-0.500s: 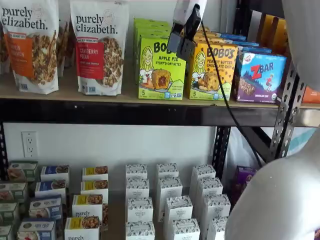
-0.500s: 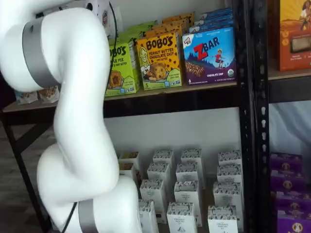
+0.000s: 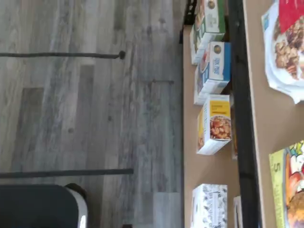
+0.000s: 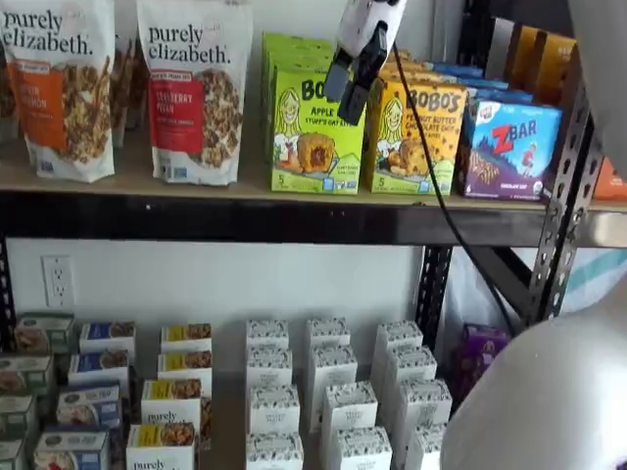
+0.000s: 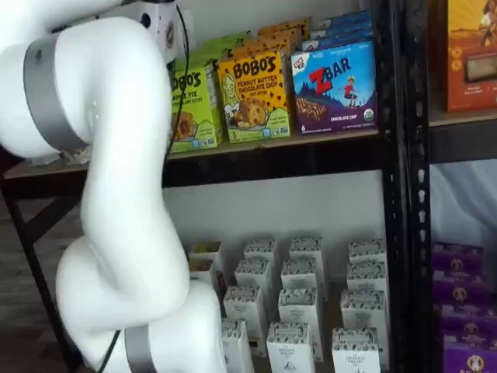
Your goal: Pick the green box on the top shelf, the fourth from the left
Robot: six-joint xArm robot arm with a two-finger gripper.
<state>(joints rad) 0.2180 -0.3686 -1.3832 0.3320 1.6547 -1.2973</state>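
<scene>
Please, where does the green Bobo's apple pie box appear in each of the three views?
Wrist view: the green box is cut off at the picture's edge, only a corner showing.
Shelf view: green box, top shelf, right of the granola bags.
Shelf view: green box, partly behind the white arm.
Shared landmark: the black front beam.

The green box (image 4: 315,132) stands upright at the front of the top shelf (image 4: 245,186), face forward, apple pie picture showing. More lime cartons seem lined up behind it.
</scene>
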